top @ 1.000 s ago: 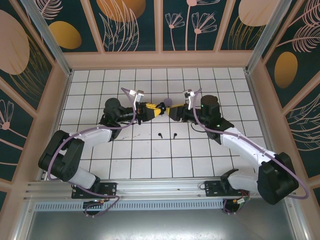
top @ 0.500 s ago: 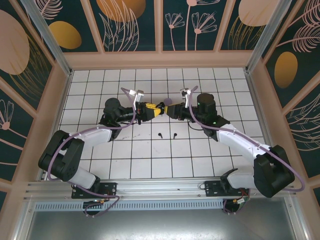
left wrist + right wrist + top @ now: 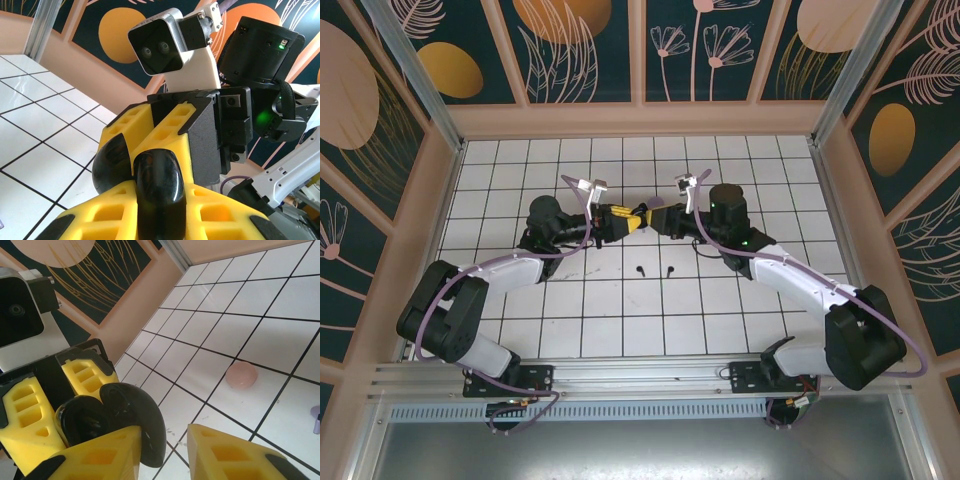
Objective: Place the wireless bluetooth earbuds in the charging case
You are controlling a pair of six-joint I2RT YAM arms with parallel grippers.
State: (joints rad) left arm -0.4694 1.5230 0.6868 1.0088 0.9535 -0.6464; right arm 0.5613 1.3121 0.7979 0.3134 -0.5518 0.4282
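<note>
Right claw (image 3: 162, 437) has moved closer, its fingers apart around the shiny black round case (image 3: 135, 410); left claw (image 3: 155, 200) clamps it.

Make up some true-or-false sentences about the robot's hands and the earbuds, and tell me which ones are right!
1. The left hand grips a black case. True.
2. The black earbuds sit inside the case. False: both lie on the tiled table, nearer the arm bases than the hands are.
3. The right hand is far away from the left hand. False: the two meet over the middle of the table, right at the case.
4. The fingers of the hands are yellow. True.
5. A pink disc lies on a white tile. True.
</note>
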